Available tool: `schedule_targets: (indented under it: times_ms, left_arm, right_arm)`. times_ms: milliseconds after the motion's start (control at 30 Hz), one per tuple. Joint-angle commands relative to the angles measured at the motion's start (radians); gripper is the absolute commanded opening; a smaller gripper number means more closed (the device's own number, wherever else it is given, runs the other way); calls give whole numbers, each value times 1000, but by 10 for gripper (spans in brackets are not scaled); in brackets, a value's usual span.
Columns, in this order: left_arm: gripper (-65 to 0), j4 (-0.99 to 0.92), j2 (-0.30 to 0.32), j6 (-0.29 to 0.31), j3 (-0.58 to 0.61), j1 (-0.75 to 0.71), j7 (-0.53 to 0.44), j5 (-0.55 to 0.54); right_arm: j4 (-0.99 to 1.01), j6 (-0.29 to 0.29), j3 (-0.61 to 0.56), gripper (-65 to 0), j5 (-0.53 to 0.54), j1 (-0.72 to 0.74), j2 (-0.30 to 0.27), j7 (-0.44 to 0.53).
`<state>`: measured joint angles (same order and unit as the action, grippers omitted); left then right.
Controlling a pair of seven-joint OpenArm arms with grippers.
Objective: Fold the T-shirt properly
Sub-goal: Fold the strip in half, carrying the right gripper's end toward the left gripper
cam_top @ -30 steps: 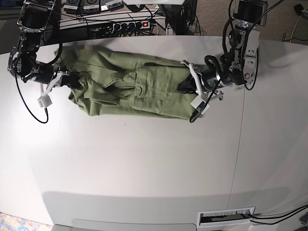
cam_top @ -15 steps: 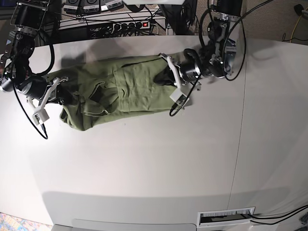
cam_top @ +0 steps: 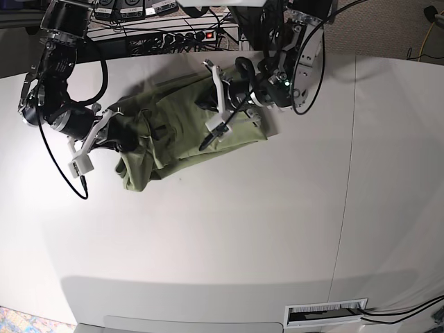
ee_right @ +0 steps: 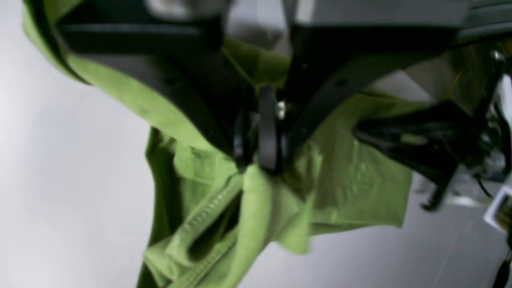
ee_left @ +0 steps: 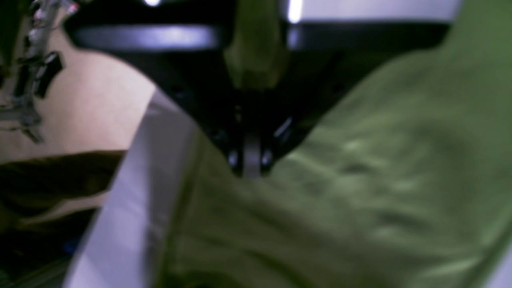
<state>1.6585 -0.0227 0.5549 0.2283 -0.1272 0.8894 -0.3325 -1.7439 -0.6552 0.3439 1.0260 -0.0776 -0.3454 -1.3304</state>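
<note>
So here's what you've got: the T-shirt (cam_top: 170,135) sits bunched up toward the far left part of the white tabletop (cam_top: 229,229), crumpled into a lumpy green heap with both arms dug into it from either end.

Your left gripper (cam_top: 208,104) (the arm on the right side of the base view) is clamped fully shut on the T-shirt. In its wrist view the jaws meet in a tight line at (ee_left: 251,158), with green cloth bunched up between the dark fingers above and the rest of the fabric spreading wide below and to the right. It's blurry, but the pinch is clear enough.

Your right gripper (cam_top: 114,135) (left side of the base view) is also closed down on the T-shirt. From its wrist camera you see the jaws nearly together at (ee_right: 264,160), with a thick fold of cloth and a stitched hem (ee_right: 208,212) hanging straight out below them, so it's gripping a doubled-up edge rather than a single layer. The fabric droops down from the pinch, with the pale tabletop showing behind it.

The two grippers are fairly near each other, with the wrinkled middle of the shirt slumped between them. A power strip (cam_top: 180,36) with a red light sits off the far edge.
</note>
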Motion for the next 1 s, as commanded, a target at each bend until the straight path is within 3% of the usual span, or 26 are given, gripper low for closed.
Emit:
schedule_targets:
  times_ms: [0, 267, 467, 600, 833, 967]
  left_arm:
    - [-650, 41, -5, 3, 3, 11, 2, -22]
    - [-650, 232, 122, 2, 2, -42, 37, 77]
    - [-650, 254, 221, -3, 3, -115, -45, 149]
    - [-650, 248, 241, -36, 2, -125, -102, 154]
    - [-650, 175, 239, -35, 3, -124, -201, 181]
    - [-650, 134, 239, -35, 3, -125, -247, 202]
  right_arm:
    - [-18, -8, 5, -650, 25, 15, -15, 30]
    - [-18, -11, 5, -650, 13, 30, -14, 40]
    - [-18, -11, 4, -650, 48, 31, 32, 36]
    - [-18, -13, 4, -650, 85, 31, 102, 17]
    - [-18, -17, -11, -650, 130, 27, 221, -10]
    - [-18, -18, -77, -650, 130, 27, 267, -10]
